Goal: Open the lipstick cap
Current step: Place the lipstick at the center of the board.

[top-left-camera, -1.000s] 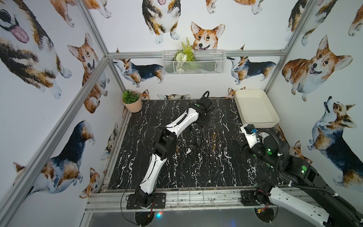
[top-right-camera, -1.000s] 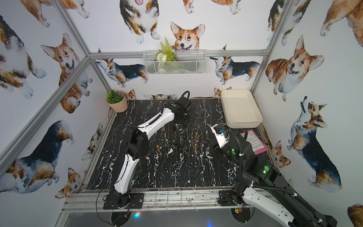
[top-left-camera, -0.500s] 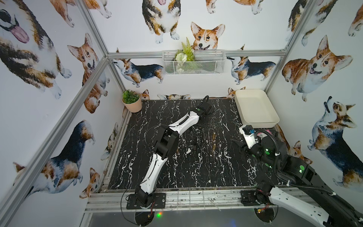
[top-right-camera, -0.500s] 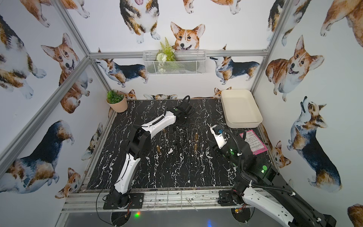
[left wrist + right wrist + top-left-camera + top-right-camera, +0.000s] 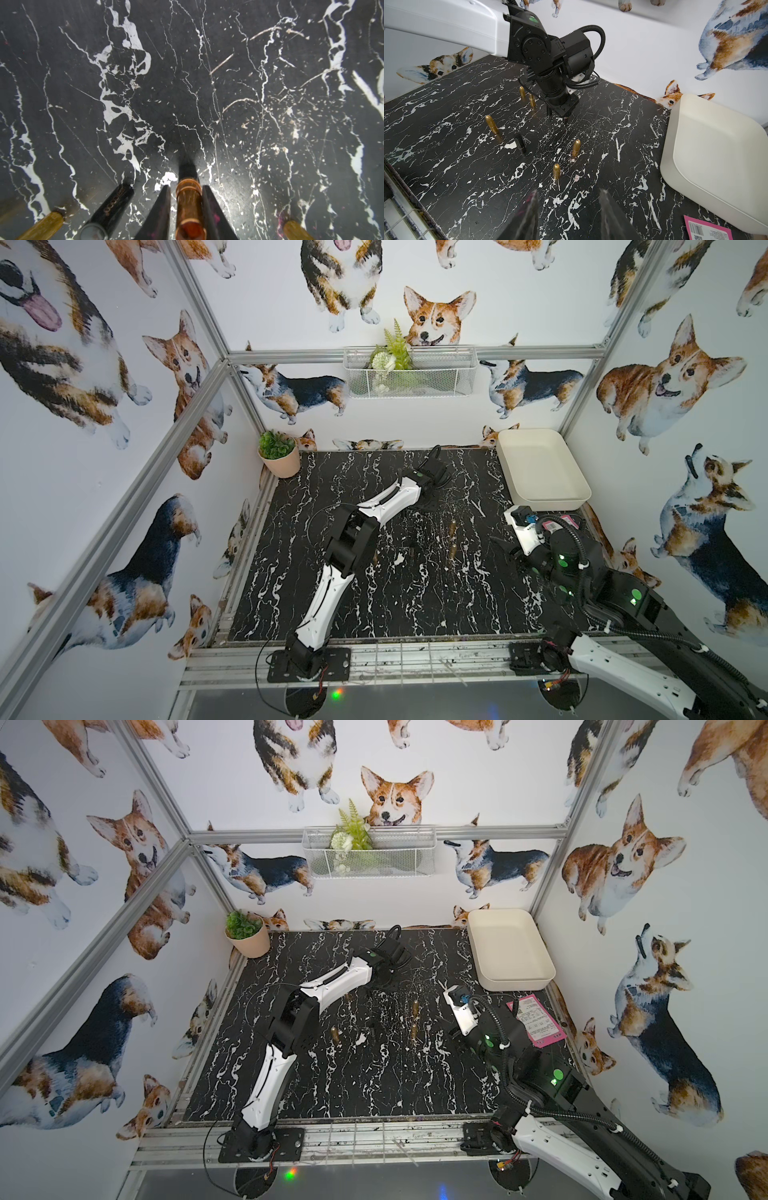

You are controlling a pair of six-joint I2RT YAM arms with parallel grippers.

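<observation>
A copper-coloured lipstick stands upright between my left gripper's two dark fingers, its black end down on the marble. A thin gap shows on one side of the tube; the jaws are slightly open around it. No separate cap shows. In both top views this left gripper points down at the back middle of the table. Seen from the right wrist, the lipstick's tip pokes out below it. My right gripper hovers open and empty at the table's right side.
Several gold bullet-shaped lipsticks and a black tube stand around the table's middle. A cream tray sits at the back right, with a pink card in front of it. A potted plant fills the back left corner.
My left gripper has sunk toward the table and its jaws have eased apart around the lipstick. The right arm has hardly moved.
</observation>
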